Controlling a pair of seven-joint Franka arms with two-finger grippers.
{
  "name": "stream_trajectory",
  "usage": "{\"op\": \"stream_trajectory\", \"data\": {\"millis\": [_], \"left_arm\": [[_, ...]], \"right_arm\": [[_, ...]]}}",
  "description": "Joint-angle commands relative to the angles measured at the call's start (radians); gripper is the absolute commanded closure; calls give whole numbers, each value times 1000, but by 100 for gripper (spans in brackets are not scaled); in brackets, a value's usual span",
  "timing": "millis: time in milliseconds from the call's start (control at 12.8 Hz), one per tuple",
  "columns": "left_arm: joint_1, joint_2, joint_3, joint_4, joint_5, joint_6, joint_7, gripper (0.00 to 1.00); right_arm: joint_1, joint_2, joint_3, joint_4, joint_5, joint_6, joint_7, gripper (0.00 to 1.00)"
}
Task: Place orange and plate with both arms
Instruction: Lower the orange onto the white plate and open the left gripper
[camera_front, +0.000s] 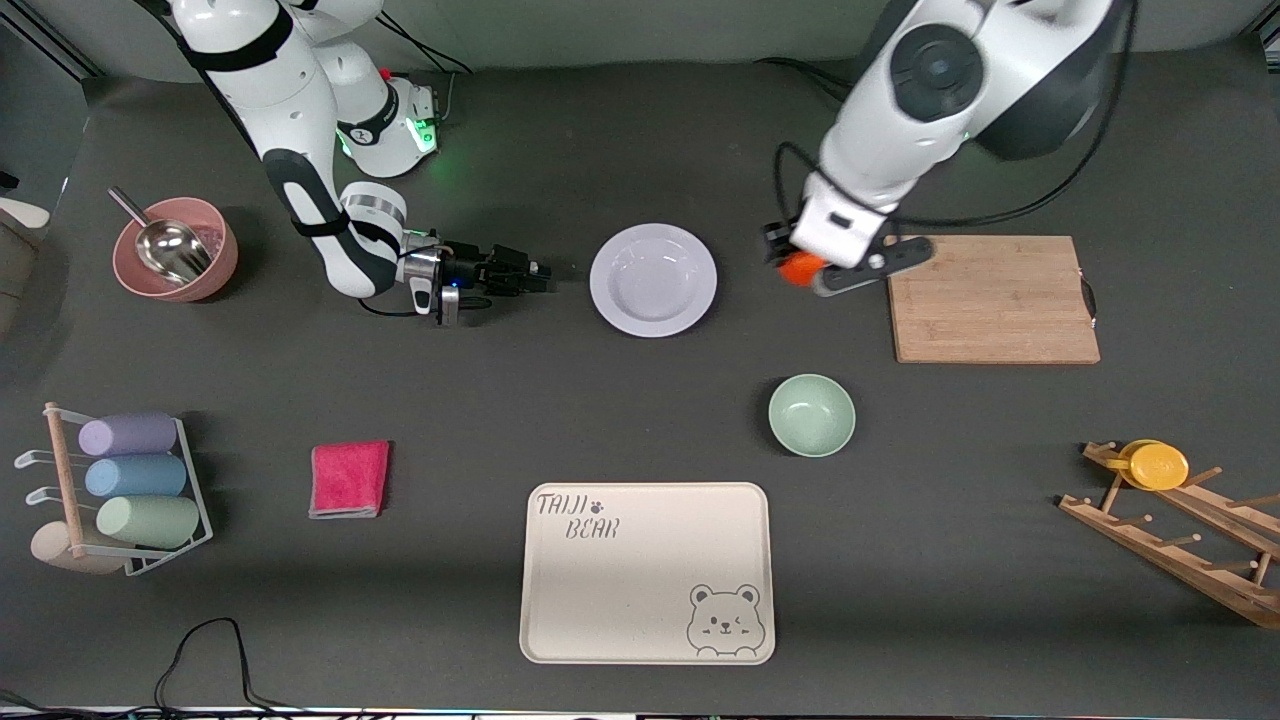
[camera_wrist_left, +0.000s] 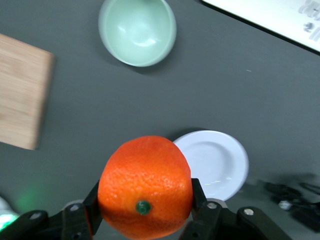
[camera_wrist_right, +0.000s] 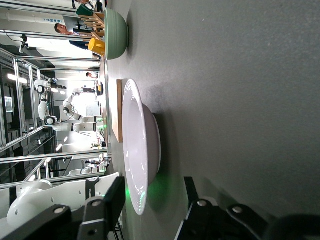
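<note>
Nearest the front camera lies the beige bear-printed tray (camera_front: 647, 572), flat on the table (camera_front: 640, 420). Farther from the camera, toward the left arm's end, stands the mint-green bowl (camera_front: 811, 414), upright. The plate (camera_front: 653, 279) rests on the table farther still, near the table's middle, between the two grippers.

Left gripper (camera_front: 800, 268): raised in the air over bare table between the plate and the wooden cutting board (camera_front: 993, 298). Its fingers (camera_wrist_left: 92, 206) are clamped on either side of the orange (camera_wrist_left: 145, 185), which is held clear of the surface with its green stem end facing the wrist camera. The orange is not on the plate.

Right gripper (camera_front: 525, 274): low, close to the table, just beside the plate's rim on the side toward the right arm's end. Its fingers (camera_wrist_right: 114, 200) are parted, just short of the near rim, grasping nothing; contact with the plate cannot be confirmed
</note>
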Motion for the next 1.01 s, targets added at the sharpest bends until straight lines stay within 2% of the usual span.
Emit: {"op": "stream_trajectory", "data": {"millis": [0,156,390,624,936], "left_arm": [[-93,125,-15,17,66,107,-158,100],[-207,262,-13,-11,202,228,-335,100],[-276,388,-12,-12,310,325,-459,100],[-312,456,-7,-53,391,432,-541,100],[-313,505,-7,-60,483,463,-621,100]], "right_arm": [[0,25,3,8,27,-2,-34,52],[0,31,3,8,27,-2,-34,53],[0,32,3,8,27,-2,-34,53],[0,38,3,8,27,-2,-34,53],[0,38,5,8,27,-2,-34,53]]}}
